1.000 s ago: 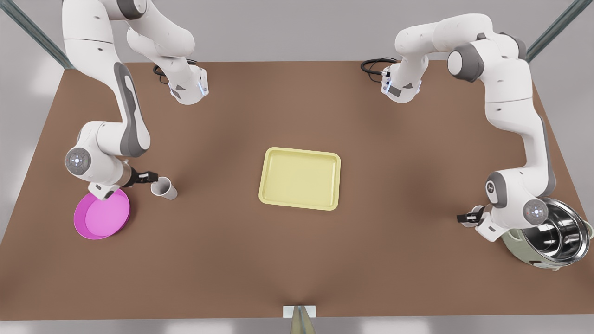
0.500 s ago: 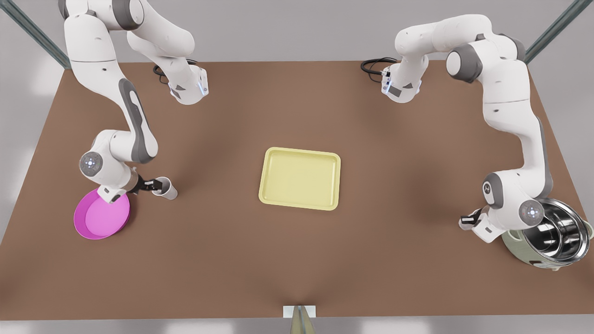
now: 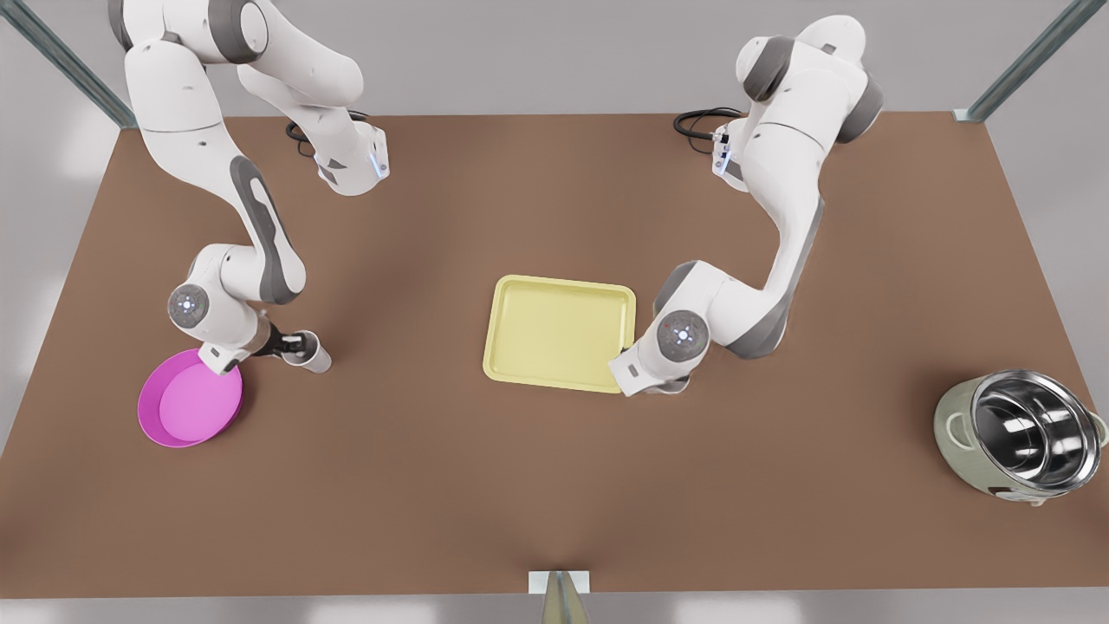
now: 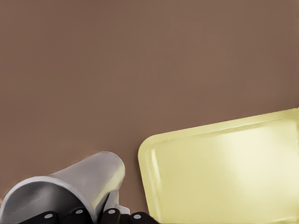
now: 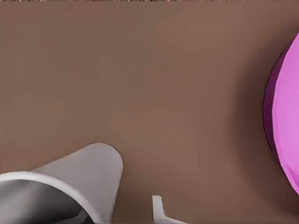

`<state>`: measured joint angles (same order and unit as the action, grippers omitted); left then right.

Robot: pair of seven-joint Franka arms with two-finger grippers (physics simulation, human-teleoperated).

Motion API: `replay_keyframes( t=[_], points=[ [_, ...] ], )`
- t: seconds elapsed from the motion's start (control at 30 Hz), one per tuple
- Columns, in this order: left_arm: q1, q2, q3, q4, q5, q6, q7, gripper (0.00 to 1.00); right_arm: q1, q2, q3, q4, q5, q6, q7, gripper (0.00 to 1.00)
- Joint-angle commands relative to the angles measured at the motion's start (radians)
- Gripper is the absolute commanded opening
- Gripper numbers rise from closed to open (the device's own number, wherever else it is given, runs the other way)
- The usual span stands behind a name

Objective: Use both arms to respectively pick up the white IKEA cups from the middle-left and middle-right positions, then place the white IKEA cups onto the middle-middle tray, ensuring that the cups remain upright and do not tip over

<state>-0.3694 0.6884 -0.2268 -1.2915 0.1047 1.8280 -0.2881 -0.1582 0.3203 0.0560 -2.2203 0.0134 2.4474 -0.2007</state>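
One white cup (image 3: 315, 358) stands upright at the front view's left, beside the pink bowl. My right gripper (image 3: 293, 345) reaches it from the side, open, with the cup (image 5: 70, 186) between its fingers; one fingertip (image 5: 159, 210) shows a gap to the cup wall. The pale yellow tray (image 3: 559, 334) lies in the middle. My left arm's wrist (image 3: 658, 347) hangs over the tray's near right corner and hides its gripper in the front view. In the left wrist view my left gripper (image 4: 93, 216) is shut on the other white cup (image 4: 79, 186), just beside a rounded corner of the tray (image 4: 224, 172).
A pink round bowl (image 3: 191, 399) sits close behind the right wrist, also at the edge (image 5: 285, 116) of the right wrist view. A steel-lined pale green pot (image 3: 1018, 442) stands at the near right. Black cables (image 3: 702, 121) lie by the arm bases.
My left arm has swung from beside the pot to the tray's near right corner. My right gripper has slid forward around its cup, which has stayed in place.
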Motion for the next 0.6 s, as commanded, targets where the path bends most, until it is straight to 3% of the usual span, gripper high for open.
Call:
replay_keyframes(
  t=[0.0, 0.1, 0.2, 0.33, 0.43, 0.57],
  points=[
    [-0.048, 0.019, 0.001, 0.008, 0.033, 0.046, -0.789, 0.22, 0.0, 0.002, -0.001, 0.004, -0.007, 0.01, -0.003, 0.23],
    [-0.095, 0.036, 0.001, -0.012, 0.059, 0.086, -0.815, 0.22, 0.005, 0.002, 0.002, 0.021, -0.009, -0.004, -0.011, 0.21],
    [-0.118, -0.01, 0.0, -0.16, 0.061, 0.221, -0.881, 0.22, 0.017, -0.012, 0.01, 0.04, -0.01, -0.015, -0.009, 0.21],
    [-0.141, -0.026, -0.023, -0.213, 0.063, 0.27, -0.95, 0.22, 0.054, -0.014, 0.027, 0.149, -0.013, -0.131, -0.009, 0.21],
    [-0.141, -0.021, -0.036, -0.242, 0.063, 0.301, -0.962, 0.23, 0.074, -0.003, 0.117, 0.198, -0.012, -0.136, -0.009, 0.21],
    [-0.143, -0.003, -0.037, -0.272, 0.063, 0.336, -0.962, 0.23, 0.239, 0.055, 0.12, 0.295, -0.007, -0.136, 0.009, 0.21]
  ],
)
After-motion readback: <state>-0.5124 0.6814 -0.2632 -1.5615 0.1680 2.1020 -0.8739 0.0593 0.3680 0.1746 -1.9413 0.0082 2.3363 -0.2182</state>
